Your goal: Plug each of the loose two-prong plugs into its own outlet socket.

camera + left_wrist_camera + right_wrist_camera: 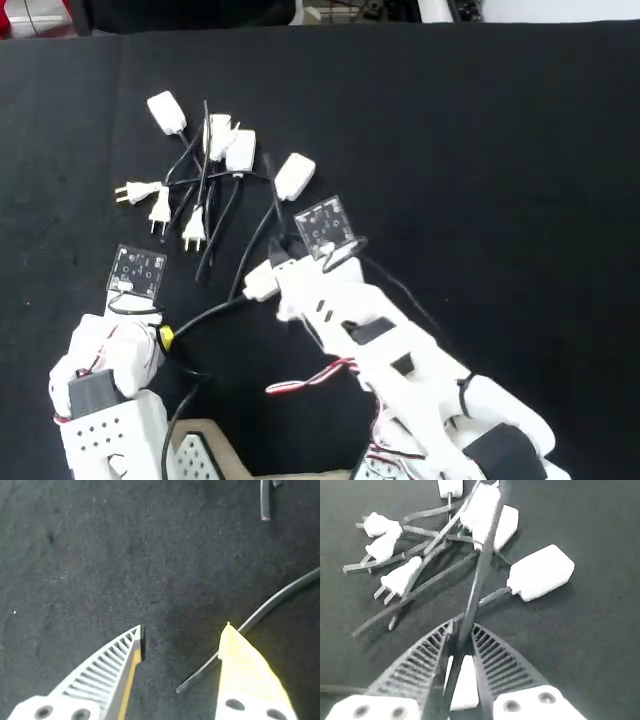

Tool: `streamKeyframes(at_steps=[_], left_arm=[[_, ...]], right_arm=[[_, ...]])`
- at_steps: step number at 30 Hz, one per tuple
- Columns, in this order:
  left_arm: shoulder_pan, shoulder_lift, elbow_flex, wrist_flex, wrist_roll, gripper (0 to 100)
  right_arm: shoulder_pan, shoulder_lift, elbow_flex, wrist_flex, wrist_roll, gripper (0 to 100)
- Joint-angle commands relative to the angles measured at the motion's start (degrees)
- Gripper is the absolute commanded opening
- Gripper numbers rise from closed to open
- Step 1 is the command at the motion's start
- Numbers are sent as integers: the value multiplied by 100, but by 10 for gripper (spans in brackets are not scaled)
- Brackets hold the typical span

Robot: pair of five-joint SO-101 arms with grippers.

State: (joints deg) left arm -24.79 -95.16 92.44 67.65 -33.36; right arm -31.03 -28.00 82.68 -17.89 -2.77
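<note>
Plugs (160, 208) and white sockets (295, 175) lie tangled on the table (480, 150), judged light and hard-shelled on thin springy cords; each is best pinched across its flat body; the right jaws are closed on a black cord (481, 575); the left jaws stand open.

A black cloth (500, 170) covers the table from side to side, matte and slightly fuzzy, with pale specks of lint under even light. Beyond its far edge, a red object (35, 15) sits at one corner and a white surface (560, 10) at the other.
</note>
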Motion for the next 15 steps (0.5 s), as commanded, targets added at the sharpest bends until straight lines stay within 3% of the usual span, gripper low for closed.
streamKeyframes(at_steps=[1, 5, 7, 11, 15], left_arm=[[75, -35, -57, 62, -44, 248], [75, -35, -48, 53, -44, 248], [75, -35, -48, 53, -44, 248], [75, -35, -48, 53, -53, 248], [75, -35, -48, 53, -53, 248]], right_arm=[[97, 13, -303, -149, -18, 11], [220, -171, -347, 325, -18, 15], [316, -532, -567, 1169, -18, 23], [765, -1332, -1516, 3921, -202, 148], [1029, -1965, -2009, 5266, -1240, 299]])
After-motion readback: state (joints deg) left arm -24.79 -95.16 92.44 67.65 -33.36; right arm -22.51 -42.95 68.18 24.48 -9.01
